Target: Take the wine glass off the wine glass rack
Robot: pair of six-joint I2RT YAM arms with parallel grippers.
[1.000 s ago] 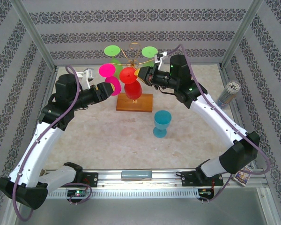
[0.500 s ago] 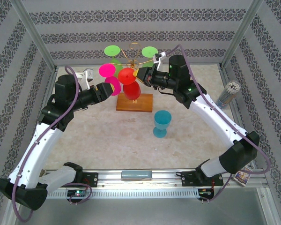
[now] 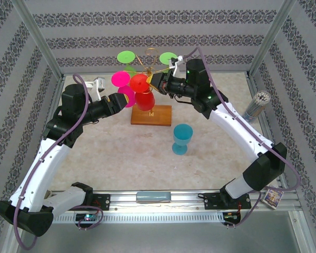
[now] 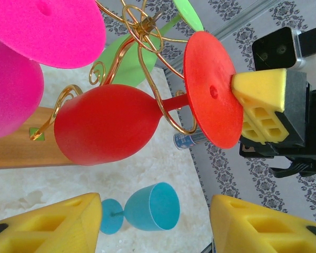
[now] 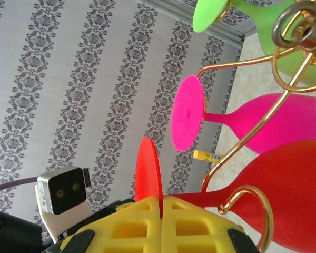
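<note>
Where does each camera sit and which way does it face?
Top external: above, behind the bases, facing down at the table; both arms show.
Left wrist: on the left arm, facing the red wine glass on the wine glass rack; left gripper open.
Right wrist: on the right arm, facing the wall; right gripper shut on the glass's foot.
Shared: that glass.

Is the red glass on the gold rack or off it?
On. The red glass hangs with its stem in the gold rack; the right gripper pinches its foot.
</note>
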